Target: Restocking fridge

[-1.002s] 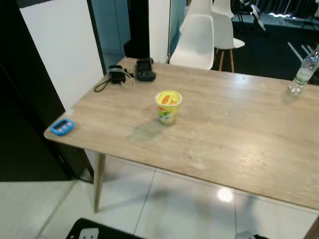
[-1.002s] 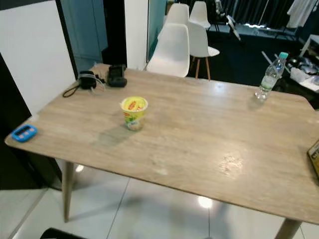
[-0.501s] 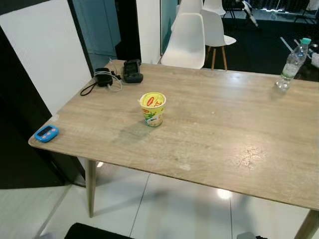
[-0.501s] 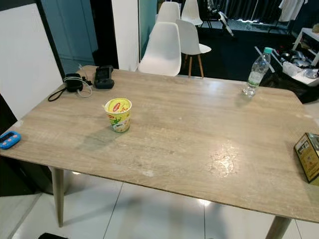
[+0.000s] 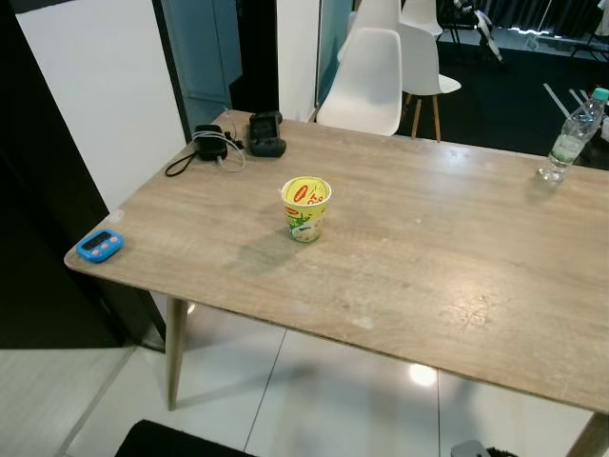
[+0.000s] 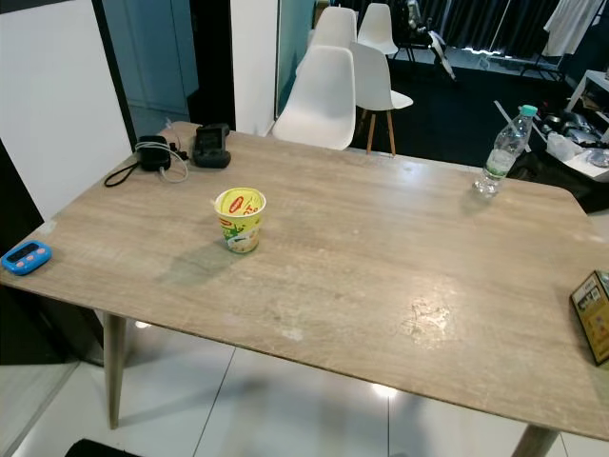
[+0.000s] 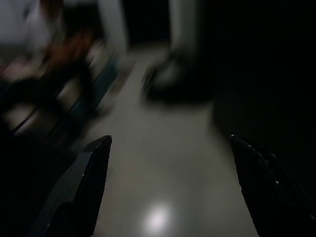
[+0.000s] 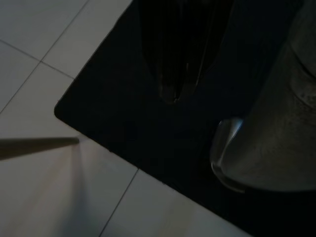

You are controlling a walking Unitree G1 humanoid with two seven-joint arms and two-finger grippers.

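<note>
On the tabletop, going left to right: a blue timer at the 9 o'clock edge, chargers at 11, the cup left of centre, probably waiting to be stocked, a bottle at 1 and a box at 3. The left hand hangs idle, fingers spread, gripping nothing; the right hand idles closed above a dark mat.

Matt wood-grain table, glossy white floor tiles, clear plastic bottle, glossy printed cup, smooth white plastic chairs, blue plastic gadget, matt black fingers.
</note>
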